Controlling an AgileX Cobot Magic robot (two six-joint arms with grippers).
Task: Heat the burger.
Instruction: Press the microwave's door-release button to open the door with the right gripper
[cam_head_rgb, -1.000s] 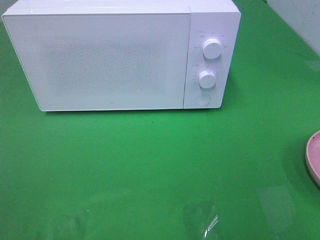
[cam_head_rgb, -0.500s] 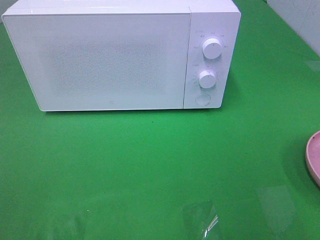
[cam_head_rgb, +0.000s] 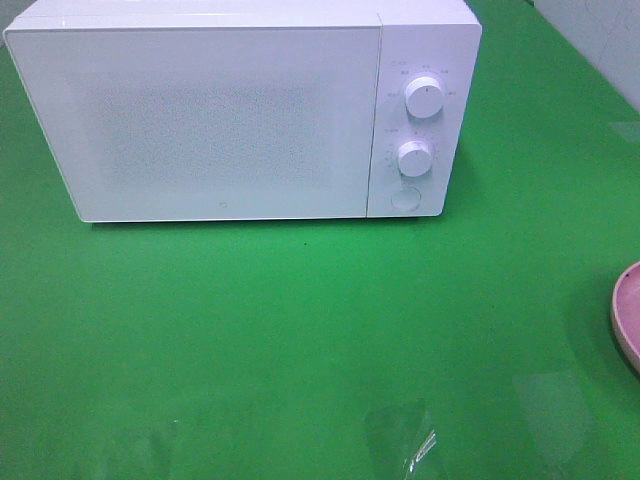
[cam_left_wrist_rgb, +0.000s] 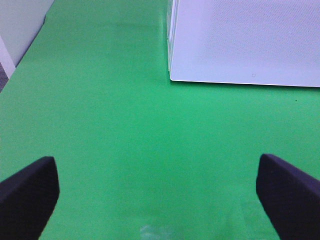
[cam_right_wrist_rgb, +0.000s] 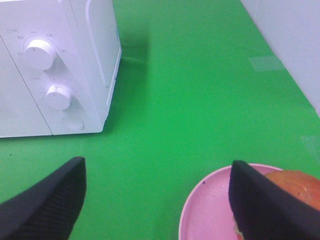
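Nothing moved: burger (cam_right_wrist_rgb: 299, 186) on pink plate (cam_right_wrist_rgb: 207, 212), front-right of shut microwave (cam_head_rgb: 240, 110); left gripper (cam_left_wrist_rgb: 156, 167) and right gripper (cam_right_wrist_rgb: 157, 172) fingers spread, empty.

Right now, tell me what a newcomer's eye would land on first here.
The big white microwave dominates the back of the bright green table, door shut, two dials on its right panel. At the table's right edge sits a pink plate, with the burger on it.

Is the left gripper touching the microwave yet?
Apart. The left wrist view shows both fingers of the open left gripper well short of the microwave, with bare green table between them.
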